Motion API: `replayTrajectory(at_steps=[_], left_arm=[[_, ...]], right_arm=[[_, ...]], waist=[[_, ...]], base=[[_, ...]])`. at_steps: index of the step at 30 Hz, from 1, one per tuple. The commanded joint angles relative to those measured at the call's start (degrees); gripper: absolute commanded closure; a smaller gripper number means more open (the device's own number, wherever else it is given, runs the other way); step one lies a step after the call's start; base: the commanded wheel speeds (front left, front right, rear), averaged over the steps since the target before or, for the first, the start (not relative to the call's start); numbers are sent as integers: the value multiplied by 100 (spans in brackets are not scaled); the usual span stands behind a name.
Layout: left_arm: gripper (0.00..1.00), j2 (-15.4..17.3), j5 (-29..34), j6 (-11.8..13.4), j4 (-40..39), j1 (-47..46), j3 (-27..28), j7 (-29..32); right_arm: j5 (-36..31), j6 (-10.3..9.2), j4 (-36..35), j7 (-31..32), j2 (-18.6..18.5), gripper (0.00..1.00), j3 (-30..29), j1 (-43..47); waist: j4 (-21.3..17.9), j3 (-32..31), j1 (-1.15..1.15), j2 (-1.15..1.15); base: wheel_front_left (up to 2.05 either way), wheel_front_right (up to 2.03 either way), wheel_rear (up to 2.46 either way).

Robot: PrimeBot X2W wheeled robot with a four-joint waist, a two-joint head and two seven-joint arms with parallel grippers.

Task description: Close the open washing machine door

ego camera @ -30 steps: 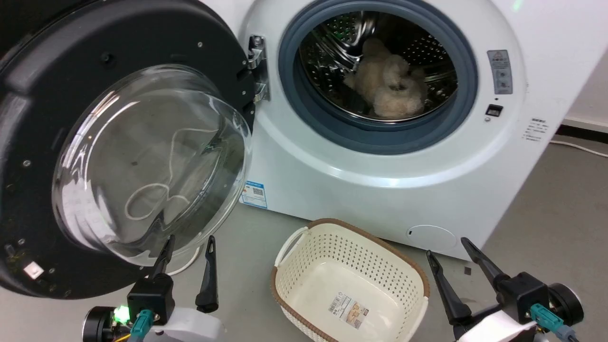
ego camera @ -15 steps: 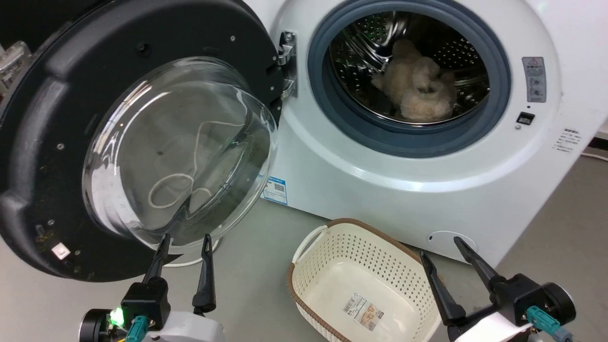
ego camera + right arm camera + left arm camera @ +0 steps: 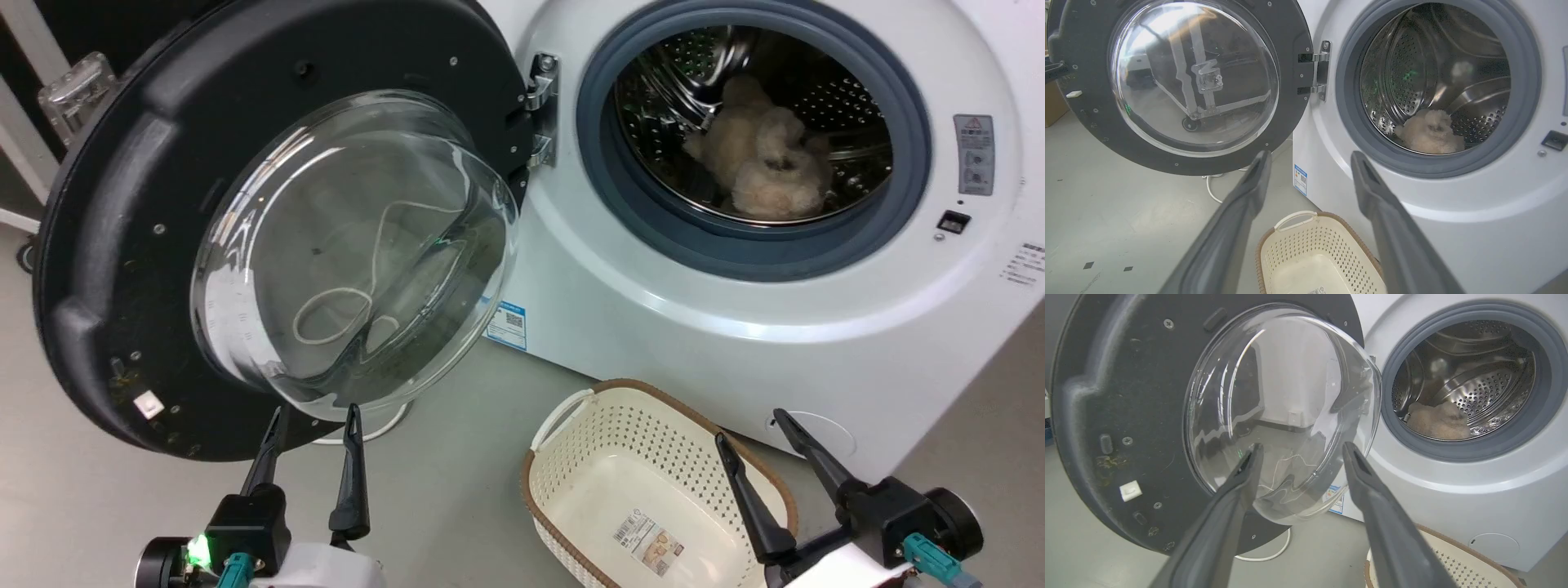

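Black-rimmed washing machine door (image 3: 122, 245) hangs wide open at head view's left, hinged to the white machine (image 3: 653, 310), clear glass bowl facing the robot. L gripper (image 3: 317, 411) sits just below the door's lower edge, fingers apart, holding nothing. R gripper (image 3: 749, 425) is also spread & empty, by the cream basket (image 3: 620, 433) on the floor. A fluffy beige item (image 3: 763, 163) lies in the drum. L wrist view: fingers apart, glass bowl seen between the tips; contact can't be told. R wrist view: fingers apart, door upper left, drum upper right, basket below.
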Motion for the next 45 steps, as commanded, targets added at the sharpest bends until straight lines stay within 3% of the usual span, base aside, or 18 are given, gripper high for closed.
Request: replayTrajectory(at_steps=[1, 2, 3, 4, 10, 14, 20, 22, 23, 30, 33, 36, 40, 41, 42, 43, 45], left_arm=[[0, 1, -16, 31, 3, 84, -8, -52], [0, 1, -10, 15, 21, 90, -16, -88], [65, 1, -20, -27, 45, 91, -43, -124], [100, 1, -34, -41, 51, 87, -53, -136], [100, 1, -103, -90, -46, 39, -49, -208], [100, 1, -598, -43, -719, -136, 273, -280], [100, 77, -1039, -341, -1550, -735, 1372, -352], [100, 271, -1294, -492, -1583, -1005, 1747, -375], [100, 666, -1862, -586, -1256, -1496, 2312, -252], [100, 1720, -3464, -252, 84, -2761, 3656, 1078], [100, 2071, -3912, -102, 722, -3064, 3933, 1678], [100, 2223, -4305, 12, 1341, -3246, 3961, 2376], [100, 2156, -4930, 303, 1935, -3444, 4066, 3284], [100, 2131, -5236, 353, 2135, -3431, 4111, 3762], [100, 2078, -5386, 327, 2153, -3423, 4104, 3965], [100, 1939, -5716, 267, 2051, -3301, 4006, 4569], [100, 1886, -5779, 224, 1886, -3153, 3920, 4806]], right_arm=[[42, 4, 19, -58, -42, 0, 29, 19], [62, 4, 30, -94, -56, 0, 64, 31], [82, 4, 41, -130, -71, 0, 97, 43], [91, 4, 44, -142, -75, 0, 105, 47], [135, 4, 36, -213, -68, 0, 98, 120], [131, 5, -28, -285, -55, 0, 7, 261], [160, 5, -137, -357, -255, 0, 47, 173], [203, 5, -151, -381, -310, 0, 44, 134], [262, 5, -163, -417, -373, 0, 95, 65], [400, 6, -128, -501, -411, 0, 244, -30], [444, 6, -108, -523, -448, 0, 266, -60], [471, 6, -75, -523, -471, 0, 226, -81], [444, 6, -6, -523, -441, 0, 119, -101], [446, 6, 58, -523, -382, 0, 136, -72], [444, 6, 68, -523, -364, 0, 138, -60], [441, 6, 84, -523, -329, 0, 132, -29], [437, 6, 94, -523, -322, 0, 123, -13]], waist=[[24, -2, 0, 0], [92, -8, 0, 0], [159, -13, 0, 0], [183, -13, 0, 0], [330, -10, 0, 0], [439, 70, 0, 0], [280, 371, 0, 0], [228, 455, 0, 0], [127, 573, 0, 0], [-124, 719, 0, 0], [-212, 772, 0, 0], [-286, 797, 0, 0], [-347, 809, 0, 0], [-393, 725, 0, 0], [-401, 712, 0, 0], [-403, 672, 0, 0], [-394, 650, 0, 0]], base=[[0, 0, 0], [0, 0, 0], [0, 0, 0], [0, 0, 0], [0, 0, 0], [0, 0, 0], [0, 0, 0], [0, 0, 0], [0, 0, 0], [0, 0, 0], [0, 0, 0], [0, 0, 0], [0, 0, 0], [0, 0, 0], [0, 0, 0], [0, 0, 0], [0, 0, 0]])
